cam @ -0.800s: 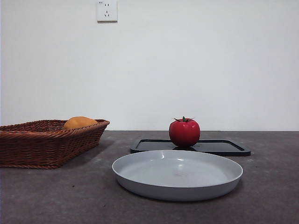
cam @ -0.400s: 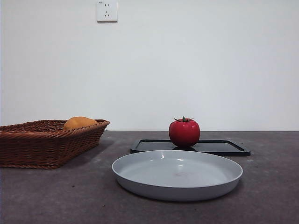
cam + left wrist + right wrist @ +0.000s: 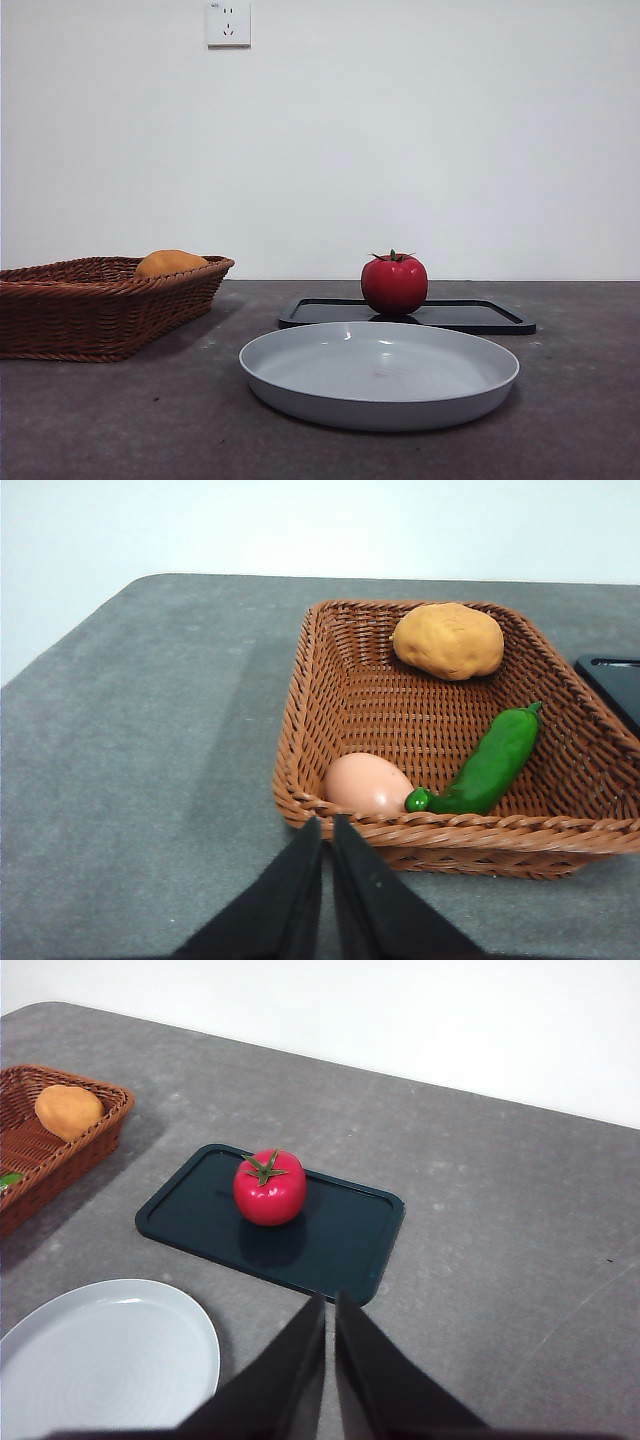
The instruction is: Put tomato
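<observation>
1. The tomato [image 3: 270, 1187] is sitting upright on the dark tray [image 3: 340, 1240], calyx up, near the tray's middle; in the front view it is standing just behind the grey plate [image 3: 380, 375].
2. The right gripper [image 3: 329, 1305] is hanging above the table with its jaws pressed together, holding nothing. The tomato is lying ahead of it and a little toward the wicker basket [image 3: 330, 680], well apart from the jaws.
3. The left gripper [image 3: 326, 830] is hovering at the basket's near rim, jaws likewise closed and empty. The tomato is not showing in its view, so the right arm is looking like the nearer one for the reach.
4. Being round, the tomato is offering no long axis to line up with; the jaws would need to part first.
5. Counting: one tomato, one tray, one plate, one basket. The basket is holding one orange potato-like lump [image 3: 448, 640], one egg [image 3: 367, 783] and one green pepper [image 3: 495, 760].
</observation>
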Robot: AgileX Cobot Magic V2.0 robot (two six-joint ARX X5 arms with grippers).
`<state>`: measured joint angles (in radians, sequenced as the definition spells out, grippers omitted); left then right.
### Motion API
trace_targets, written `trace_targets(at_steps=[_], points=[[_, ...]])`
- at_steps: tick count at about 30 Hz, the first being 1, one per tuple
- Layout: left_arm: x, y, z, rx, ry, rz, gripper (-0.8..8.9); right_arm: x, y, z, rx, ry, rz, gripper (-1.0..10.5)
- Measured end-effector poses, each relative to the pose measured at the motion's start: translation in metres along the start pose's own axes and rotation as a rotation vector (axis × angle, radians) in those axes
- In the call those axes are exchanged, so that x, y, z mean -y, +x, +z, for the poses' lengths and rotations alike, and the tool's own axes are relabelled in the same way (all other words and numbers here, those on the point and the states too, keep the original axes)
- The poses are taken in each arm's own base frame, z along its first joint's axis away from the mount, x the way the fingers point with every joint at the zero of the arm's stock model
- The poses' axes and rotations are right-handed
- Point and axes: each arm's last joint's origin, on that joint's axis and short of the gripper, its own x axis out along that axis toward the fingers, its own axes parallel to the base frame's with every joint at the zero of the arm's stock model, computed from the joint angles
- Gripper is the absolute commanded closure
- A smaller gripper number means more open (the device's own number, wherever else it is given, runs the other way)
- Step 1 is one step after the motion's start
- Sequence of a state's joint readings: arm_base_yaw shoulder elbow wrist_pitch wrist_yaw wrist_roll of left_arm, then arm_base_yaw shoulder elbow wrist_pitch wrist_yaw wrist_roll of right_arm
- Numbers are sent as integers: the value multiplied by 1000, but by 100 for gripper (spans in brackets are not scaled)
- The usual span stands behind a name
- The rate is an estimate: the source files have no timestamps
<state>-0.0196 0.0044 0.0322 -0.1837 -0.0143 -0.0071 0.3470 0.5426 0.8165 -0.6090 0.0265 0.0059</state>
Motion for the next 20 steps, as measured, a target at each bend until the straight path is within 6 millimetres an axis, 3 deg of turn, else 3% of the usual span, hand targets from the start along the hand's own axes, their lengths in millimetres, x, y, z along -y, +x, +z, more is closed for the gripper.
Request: trace_targets(at_steps=[20], points=[[0, 0, 0, 0, 8, -2, 794, 0, 0, 0, 0, 0, 0, 940]])
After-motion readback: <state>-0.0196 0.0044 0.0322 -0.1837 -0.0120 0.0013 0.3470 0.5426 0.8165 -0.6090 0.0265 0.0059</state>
